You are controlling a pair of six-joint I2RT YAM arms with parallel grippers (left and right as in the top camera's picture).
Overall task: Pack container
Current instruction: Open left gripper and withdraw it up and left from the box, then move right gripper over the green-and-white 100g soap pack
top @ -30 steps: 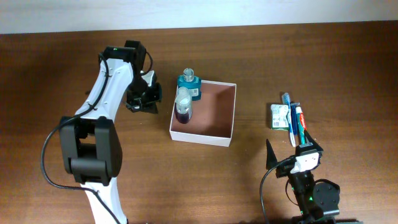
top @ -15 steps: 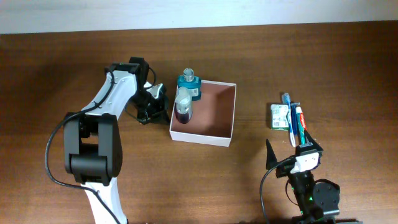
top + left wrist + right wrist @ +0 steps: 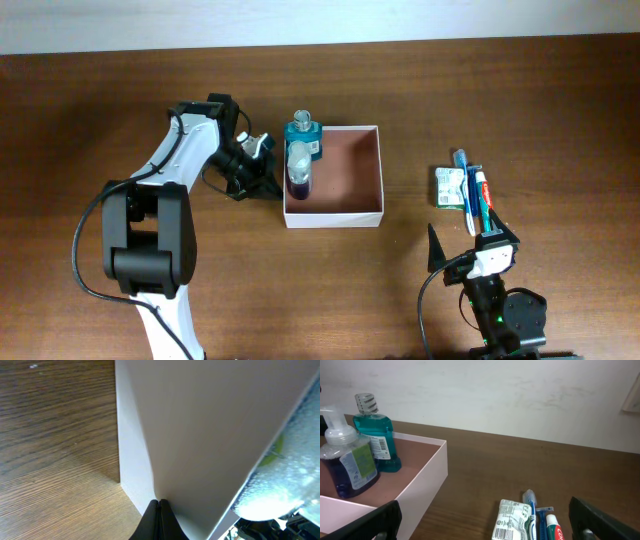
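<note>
Compared with a second ago, the left pincer [image 3: 272, 185] has swung in and shoved the container [image 3: 335, 220]. It used to sit skewed, and now it's squared up and sits a bit further from that arm. The pincer is closed tight, tips touching the box's outer white wall [image 3: 210, 420].

Just past that wall, inside, are the purple bottle [image 3: 298, 170] and the teal bottle [image 3: 303, 135], both upright.

My right pincer [image 3: 468, 245] hasn't budged. Its jaws are wide open and holding nothing, with the toothbrush and toothpaste bundle [image 3: 468, 190] lying just ahead of it.

Everything's on a dark wooden table [image 3: 100, 100], with a plain white wall [image 3: 495, 390] behind.
</note>
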